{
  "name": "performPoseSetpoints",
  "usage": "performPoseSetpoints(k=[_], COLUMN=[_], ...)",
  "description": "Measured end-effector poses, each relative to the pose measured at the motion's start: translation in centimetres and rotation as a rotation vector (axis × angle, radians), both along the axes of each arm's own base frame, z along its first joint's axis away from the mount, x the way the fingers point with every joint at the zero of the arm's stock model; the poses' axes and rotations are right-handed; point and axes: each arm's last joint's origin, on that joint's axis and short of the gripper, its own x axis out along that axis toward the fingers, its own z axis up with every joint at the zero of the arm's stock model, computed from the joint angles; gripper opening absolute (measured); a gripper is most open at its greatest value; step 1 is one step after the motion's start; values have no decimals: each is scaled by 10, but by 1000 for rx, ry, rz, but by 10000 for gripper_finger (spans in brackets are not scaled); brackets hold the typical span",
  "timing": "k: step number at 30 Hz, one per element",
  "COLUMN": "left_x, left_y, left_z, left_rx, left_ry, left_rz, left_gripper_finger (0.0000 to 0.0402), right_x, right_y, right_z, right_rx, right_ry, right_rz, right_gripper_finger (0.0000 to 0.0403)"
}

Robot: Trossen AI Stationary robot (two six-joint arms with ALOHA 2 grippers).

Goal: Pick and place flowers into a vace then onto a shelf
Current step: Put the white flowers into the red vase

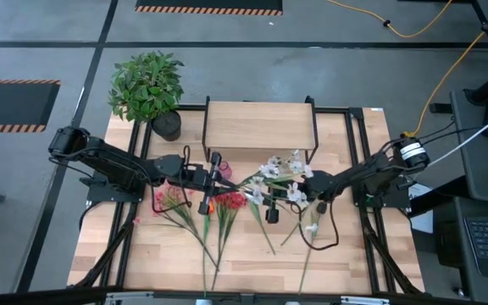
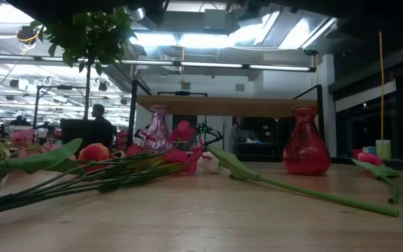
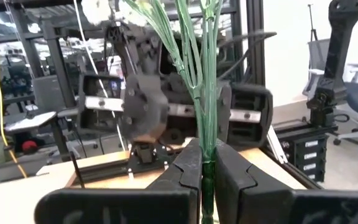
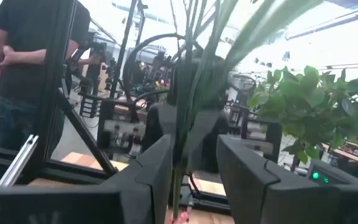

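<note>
The left pincer [image 3: 207, 180] was clamped on a bunch of thin, glossy green stems [image 3: 199, 81], its dark moulded fingers [image 3: 185, 171] pressed against them from both sides. From above, that left pincer [image 1: 213, 174] sat over the middle of the pale wood-plank surface [image 1: 354, 254], just in front of the shelf [image 1: 259, 125], a low riser with a light rectangular wooden top on thin black metal legs. The right pincer [image 4: 194, 171] stood parted, with stems [image 4: 188, 106] running up through the gap close to one finger; whether they touched could not be told. Seen from overhead, the right pincer [image 1: 305, 191] lay among white blooms [image 1: 280, 169]. More flowers [image 1: 219, 212], red and pink on long slender stems, lay scattered flat across the surface. At table height, a rounded red glass vase [image 2: 306, 148] and a clear, purple-tinted one [image 2: 158, 131] stood in front of the shelf. A bushy green potted plant [image 1: 146, 85] sat at the far left corner.
</note>
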Motion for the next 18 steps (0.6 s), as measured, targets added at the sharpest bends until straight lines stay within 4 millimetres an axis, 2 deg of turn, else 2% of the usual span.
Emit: performPoseSetpoints(k=[8, 18], left_x=[0, 0], left_y=[0, 0], left_z=[-1, -4], left_rx=[24, 31], left_ry=[6, 39], left_rz=[3, 11], left_gripper_finger=[12, 12], right_x=[19, 22], right_y=[1, 0], right_z=[1, 4], right_rx=[-15, -20], right_ry=[-15, -6], right_rz=[48, 52], right_gripper_finger=[130, 129])
